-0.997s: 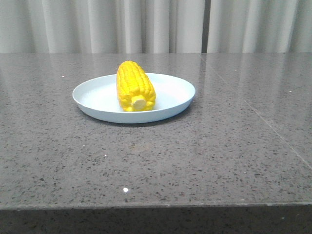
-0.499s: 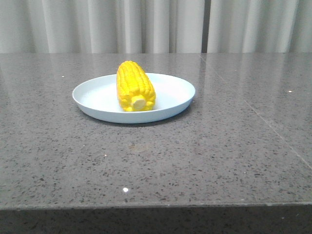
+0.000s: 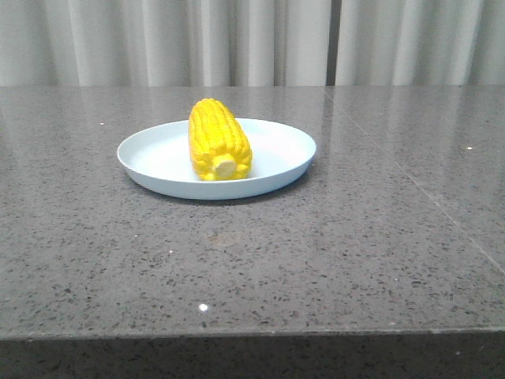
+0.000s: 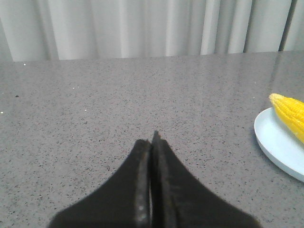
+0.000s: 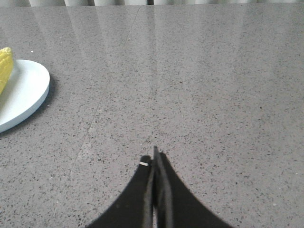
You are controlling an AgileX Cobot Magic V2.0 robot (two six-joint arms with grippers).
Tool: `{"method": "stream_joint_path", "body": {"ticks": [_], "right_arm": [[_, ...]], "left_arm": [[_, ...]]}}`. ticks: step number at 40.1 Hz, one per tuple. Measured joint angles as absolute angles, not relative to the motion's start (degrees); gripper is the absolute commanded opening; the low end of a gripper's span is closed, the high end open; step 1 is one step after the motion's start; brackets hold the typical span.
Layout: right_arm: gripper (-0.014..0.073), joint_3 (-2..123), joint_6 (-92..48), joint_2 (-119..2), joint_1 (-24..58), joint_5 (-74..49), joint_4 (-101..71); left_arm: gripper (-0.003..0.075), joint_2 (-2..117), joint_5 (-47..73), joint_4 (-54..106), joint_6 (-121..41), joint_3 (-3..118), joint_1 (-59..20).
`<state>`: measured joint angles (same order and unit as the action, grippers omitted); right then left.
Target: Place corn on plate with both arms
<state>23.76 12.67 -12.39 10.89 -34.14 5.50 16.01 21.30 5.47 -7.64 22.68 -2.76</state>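
Observation:
The yellow corn (image 3: 218, 140) lies on the pale blue plate (image 3: 276, 154) in the front view, its pale stub end toward the camera. Neither gripper shows in the front view. In the left wrist view my left gripper (image 4: 153, 140) is shut and empty, over bare table, with the plate's rim (image 4: 270, 147) and the corn's tip (image 4: 289, 111) off to one side. In the right wrist view my right gripper (image 5: 154, 159) is shut and empty over bare table, with the plate (image 5: 26, 92) and a bit of corn (image 5: 4, 64) at the picture's edge.
The grey speckled stone table (image 3: 355, 253) has a near edge along the bottom of the front view. Pale curtains (image 3: 252, 39) hang behind the table. A seam (image 3: 426, 197) runs across the table's right side.

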Motion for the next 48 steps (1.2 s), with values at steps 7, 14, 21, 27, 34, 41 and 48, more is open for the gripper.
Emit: {"method": "stream_joint_path", "body": {"ticks": [7, 14, 21, 27, 34, 41, 48], "right_arm": [[-0.006, 23.76, 12.67, -12.39, 10.89, -34.14, 5.5], [-0.006, 23.76, 12.67, -12.39, 10.89, -34.14, 5.5], [-0.006, 23.76, 12.67, -12.39, 10.89, -34.25, 5.5], [-0.006, 23.76, 12.67, -12.39, 10.89, -34.25, 5.59], [-0.006, 23.76, 12.67, -12.39, 10.89, -34.25, 5.59], [-0.006, 23.76, 12.67, -12.39, 10.89, -34.25, 5.59], [-0.006, 23.76, 12.67, -12.39, 10.89, -34.25, 5.59]], "left_arm": [[-0.002, 13.57, 16.58, 5.23, -7.64, 18.67, -2.76], [-0.002, 5.36, 12.39, 4.65, -7.64, 10.66, -2.76], [-0.002, -0.25, 11.39, 4.63, -7.64, 3.72, -2.76], [-0.002, -0.25, 10.41, 4.63, -7.64, 0.33, -2.76], [-0.002, -0.25, 7.87, 4.53, -7.64, -0.21, -2.76], [-0.002, -0.25, 7.56, 4.53, -7.64, -0.21, -2.76], [-0.002, -0.25, 7.43, 4.53, -7.64, -0.21, -2.76]]}}
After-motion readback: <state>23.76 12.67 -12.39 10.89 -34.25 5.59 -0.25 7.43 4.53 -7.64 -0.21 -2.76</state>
